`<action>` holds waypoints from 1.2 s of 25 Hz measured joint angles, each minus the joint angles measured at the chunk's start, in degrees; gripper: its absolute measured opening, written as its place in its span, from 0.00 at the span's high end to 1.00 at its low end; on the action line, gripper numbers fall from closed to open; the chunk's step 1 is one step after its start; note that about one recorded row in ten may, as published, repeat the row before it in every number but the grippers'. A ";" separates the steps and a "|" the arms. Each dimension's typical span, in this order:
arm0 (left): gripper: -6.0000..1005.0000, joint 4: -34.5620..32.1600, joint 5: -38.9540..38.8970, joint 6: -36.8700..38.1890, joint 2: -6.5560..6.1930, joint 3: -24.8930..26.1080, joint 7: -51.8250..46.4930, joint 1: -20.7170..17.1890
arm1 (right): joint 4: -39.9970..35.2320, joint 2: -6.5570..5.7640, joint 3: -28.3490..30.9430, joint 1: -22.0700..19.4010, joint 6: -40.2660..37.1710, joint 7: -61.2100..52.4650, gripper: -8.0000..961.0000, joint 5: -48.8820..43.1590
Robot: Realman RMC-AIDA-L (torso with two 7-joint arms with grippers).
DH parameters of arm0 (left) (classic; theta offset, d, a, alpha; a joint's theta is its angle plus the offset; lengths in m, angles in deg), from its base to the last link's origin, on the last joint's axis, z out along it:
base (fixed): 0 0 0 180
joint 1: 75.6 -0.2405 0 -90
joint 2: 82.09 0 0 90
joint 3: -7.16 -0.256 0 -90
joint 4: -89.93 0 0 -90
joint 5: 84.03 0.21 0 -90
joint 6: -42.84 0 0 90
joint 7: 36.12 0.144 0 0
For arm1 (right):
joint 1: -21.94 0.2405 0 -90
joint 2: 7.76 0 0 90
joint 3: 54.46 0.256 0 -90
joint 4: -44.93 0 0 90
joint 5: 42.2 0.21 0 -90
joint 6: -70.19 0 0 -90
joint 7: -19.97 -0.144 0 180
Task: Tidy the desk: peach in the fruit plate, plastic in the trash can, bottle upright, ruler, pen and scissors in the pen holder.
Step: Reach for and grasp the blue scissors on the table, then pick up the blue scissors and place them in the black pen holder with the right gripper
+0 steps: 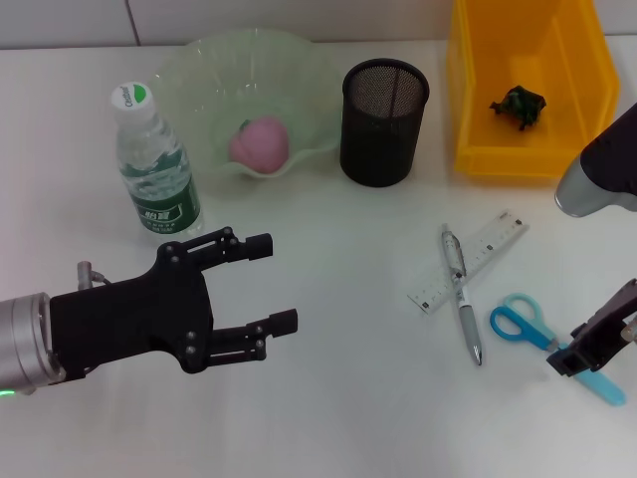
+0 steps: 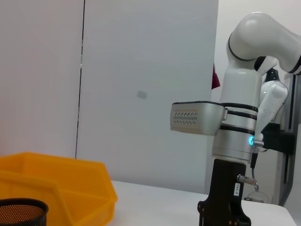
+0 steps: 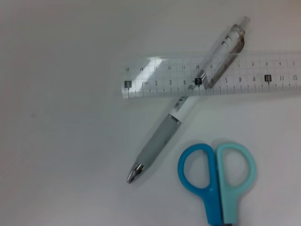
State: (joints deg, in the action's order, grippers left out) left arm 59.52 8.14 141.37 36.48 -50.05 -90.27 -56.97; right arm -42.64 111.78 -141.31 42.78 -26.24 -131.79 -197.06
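Your left end effector (image 1: 284, 282) hovers over the near-left part of the white desk (image 1: 338, 398), its two black fingers spread wide and holding nothing. Just behind it the water bottle (image 1: 154, 164) stands upright with its white cap on. The pink peach (image 1: 261, 142) sits in the pale green fruit plate (image 1: 189, 70) at the back of the desk, and the black mesh pen holder (image 1: 384, 121) stands beside that plate, with nothing seen inside it from the head view. To its right the yellow bin (image 1: 478, 100) holds a small crumpled dark green piece of plastic (image 1: 520, 106).

Your right end effector (image 1: 587, 349) is down at the scissors (image 1: 523, 324), over the blades at the right edge of the desk; whether it is released or clenched cannot be told. The blue handles lie flat on the desk, near the pen (image 1: 461, 294). The pen lies crosswise under the clear ruler (image 1: 468, 261), and your right wrist view shows the same crossing, with the ruler on top of the pen and the scissors (image 3: 216, 176) handles beside the pen's tip.
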 joint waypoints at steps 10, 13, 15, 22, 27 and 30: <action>0.19 0.00 -0.11 0.25 0.00 0.00 0.00 0.01 | 1.01 -0.02 -0.14 -0.14 1.14 -0.03 0.60 0.00; 0.19 0.00 -0.13 0.26 -0.01 0.00 0.00 0.00 | 1.74 -0.02 -0.16 0.04 1.28 -0.03 0.62 0.00; 0.19 0.00 -0.19 0.26 0.00 0.00 0.00 0.00 | 2.02 -0.02 -0.16 0.10 1.51 -0.02 0.62 0.00; 0.19 0.00 -0.34 0.34 -0.01 0.00 0.00 0.00 | 3.39 -0.02 -0.16 0.38 1.99 0.17 0.63 0.00; 0.19 0.00 -0.34 0.35 -0.01 0.00 0.00 0.02 | 4.38 -0.06 -0.13 0.66 2.12 0.33 0.74 0.00; 0.19 0.00 -0.34 0.45 -0.04 0.08 0.00 0.05 | 3.71 -0.07 -0.17 0.35 2.20 0.40 0.77 0.03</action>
State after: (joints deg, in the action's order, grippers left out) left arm 59.52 7.81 141.82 36.44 -49.97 -90.27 -56.92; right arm -38.93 111.71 -141.48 43.13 -24.04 -131.40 -197.03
